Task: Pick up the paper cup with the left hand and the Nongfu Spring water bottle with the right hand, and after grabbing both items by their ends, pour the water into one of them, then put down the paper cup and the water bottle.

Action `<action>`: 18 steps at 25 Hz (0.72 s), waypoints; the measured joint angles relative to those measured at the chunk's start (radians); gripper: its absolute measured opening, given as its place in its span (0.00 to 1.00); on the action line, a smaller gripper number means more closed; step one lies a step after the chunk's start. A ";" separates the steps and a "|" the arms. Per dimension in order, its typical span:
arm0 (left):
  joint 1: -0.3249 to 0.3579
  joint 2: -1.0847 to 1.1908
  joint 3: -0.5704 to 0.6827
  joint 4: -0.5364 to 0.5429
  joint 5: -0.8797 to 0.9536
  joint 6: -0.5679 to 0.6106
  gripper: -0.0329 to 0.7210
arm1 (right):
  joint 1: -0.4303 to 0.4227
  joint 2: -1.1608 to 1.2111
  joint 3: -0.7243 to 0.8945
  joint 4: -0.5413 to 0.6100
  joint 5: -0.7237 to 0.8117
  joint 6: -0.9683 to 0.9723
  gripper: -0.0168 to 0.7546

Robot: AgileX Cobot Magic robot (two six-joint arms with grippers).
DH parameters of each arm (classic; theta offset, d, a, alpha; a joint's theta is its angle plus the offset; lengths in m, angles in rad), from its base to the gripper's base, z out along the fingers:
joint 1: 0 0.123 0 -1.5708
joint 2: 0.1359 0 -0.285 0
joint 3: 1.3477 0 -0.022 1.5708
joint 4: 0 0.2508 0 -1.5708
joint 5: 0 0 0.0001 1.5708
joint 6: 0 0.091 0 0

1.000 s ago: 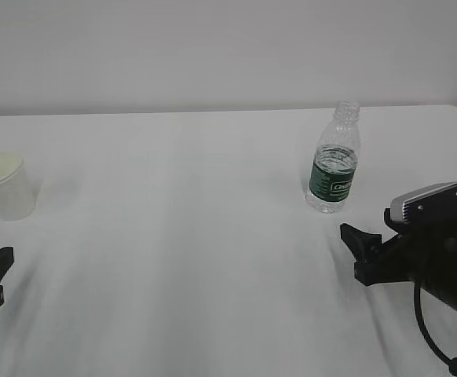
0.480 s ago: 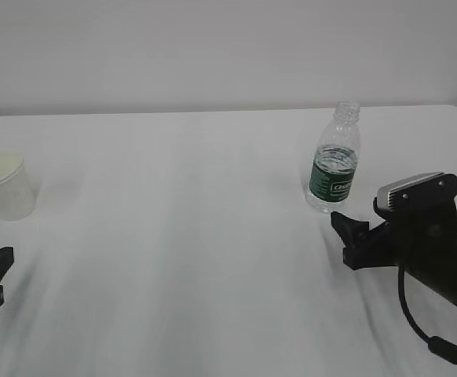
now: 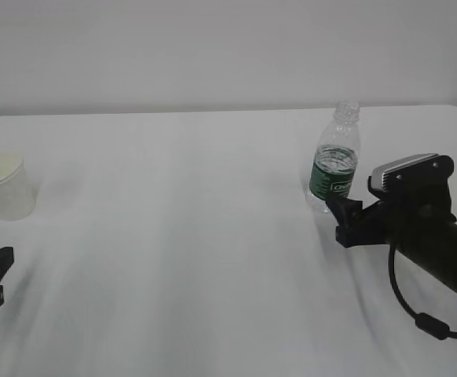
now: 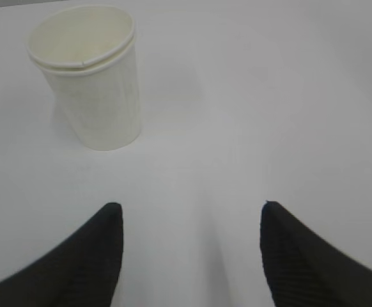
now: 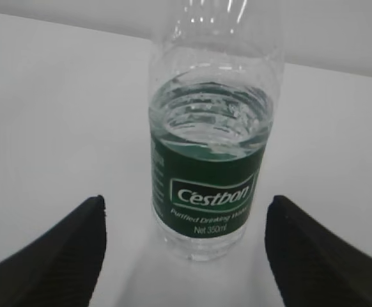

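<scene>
Both hands agape, bottle (image 3: 335,165) ungrasped

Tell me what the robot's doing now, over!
Right pincer open, bottle centred ahead. Left pincer open, short of paper cup. Nothing blocking either.

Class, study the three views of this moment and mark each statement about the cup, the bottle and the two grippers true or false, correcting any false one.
1. The paper cup lies on its side. False: it stands upright on the table.
2. The water bottle has no cap. True.
3. The right gripper is clamped around the bottle. False: its fingers are spread, and the bottle stands ahead of them, untouched.
4. The water fills the bottle to its mouth. False: it reaches only about the top of the green label.
5. The left gripper is open, with the cup ahead and to its left. True.
</scene>
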 joint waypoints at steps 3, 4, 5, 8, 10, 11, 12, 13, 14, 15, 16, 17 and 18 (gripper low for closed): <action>0.000 0.000 0.000 0.000 0.000 0.000 0.68 | 0.000 0.002 -0.018 0.000 0.000 0.000 0.79; 0.000 0.000 0.000 0.000 0.000 0.000 0.69 | 0.000 0.006 -0.022 0.000 0.000 0.000 0.79; 0.000 0.000 0.000 0.000 0.000 0.000 0.69 | 0.000 0.015 -0.027 0.000 -0.002 0.000 0.79; 0.000 0.000 0.000 0.000 0.000 0.000 0.69 | 0.000 0.053 -0.038 0.000 -0.002 0.026 0.79; 0.000 0.000 0.000 0.000 0.000 0.000 0.69 | 0.000 0.079 -0.044 0.000 -0.002 0.041 0.79; 0.000 0.000 0.000 0.000 0.000 0.000 0.69 | 0.000 0.088 -0.049 0.000 0.000 0.047 0.79; 0.000 0.000 0.000 0.000 0.000 0.000 0.69 | 0.000 0.092 -0.055 0.000 0.000 0.052 0.79; 0.000 0.000 0.000 0.000 0.000 0.000 0.69 | 0.000 0.094 -0.062 0.000 0.000 0.054 0.79; 0.000 0.000 0.000 0.000 0.000 0.005 0.69 | 0.000 0.098 -0.066 0.000 0.000 0.060 0.79; 0.000 0.000 0.000 0.000 0.000 0.005 0.68 | 0.000 0.100 -0.073 0.000 0.000 0.060 0.79; 0.000 0.000 0.000 0.000 0.000 0.005 0.68 | 0.000 0.102 -0.080 0.000 0.000 0.060 0.79; 0.000 0.000 0.000 0.000 0.000 0.005 0.68 | 0.000 0.102 -0.085 0.000 0.000 0.060 0.79; 0.000 0.000 0.000 0.000 0.000 0.005 0.68 | 0.000 0.102 -0.087 0.000 0.000 0.060 0.79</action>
